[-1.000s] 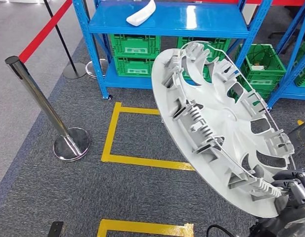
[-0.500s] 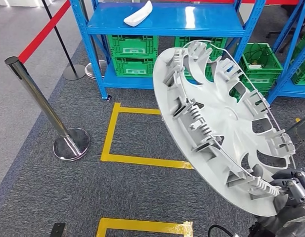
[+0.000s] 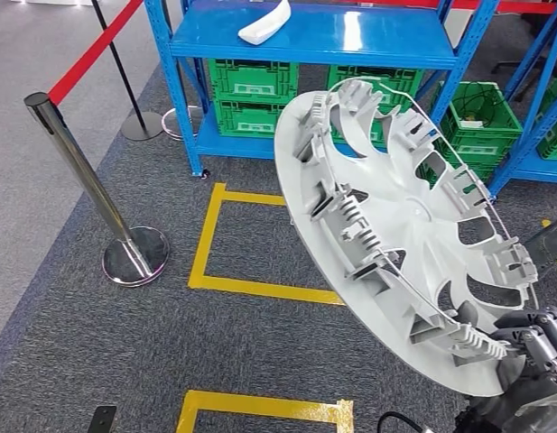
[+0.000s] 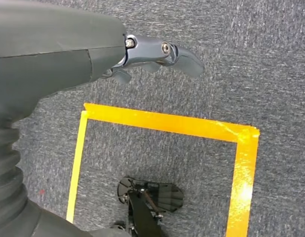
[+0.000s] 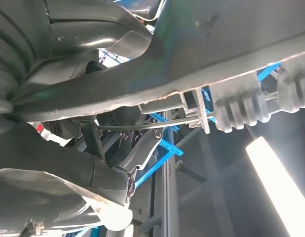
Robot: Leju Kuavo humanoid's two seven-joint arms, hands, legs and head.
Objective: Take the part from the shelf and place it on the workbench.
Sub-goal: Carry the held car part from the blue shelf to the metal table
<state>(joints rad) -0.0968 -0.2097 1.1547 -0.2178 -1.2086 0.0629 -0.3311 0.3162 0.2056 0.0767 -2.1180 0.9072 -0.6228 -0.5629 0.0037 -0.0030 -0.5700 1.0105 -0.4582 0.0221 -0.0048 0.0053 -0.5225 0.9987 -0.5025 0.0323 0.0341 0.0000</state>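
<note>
A large pale grey wheel cover (image 3: pixel 398 234), its ribbed inner side toward me, is tilted up in front of my body over the floor. My right hand (image 3: pixel 534 347) grips it at its lower right rim. In the right wrist view the cover's rim (image 5: pixel 225 49) runs across just above that hand's fingers (image 5: pixel 139 148), which hook around it. My left hand (image 4: pixel 151 54) hangs over the grey carpet with its fingers stretched out and nothing in them.
A blue shelf (image 3: pixel 316 41) stands ahead with a white curved part (image 3: pixel 265 24) on it and green crates (image 3: pixel 255 95) below. A chrome stanchion (image 3: pixel 85 180) with a red belt stands at the left. Yellow tape (image 3: pixel 214 234) marks squares on the carpet.
The whole view has shifted a little, so the camera has moved. The wheel cover stays in my right hand at the same tilt.
</note>
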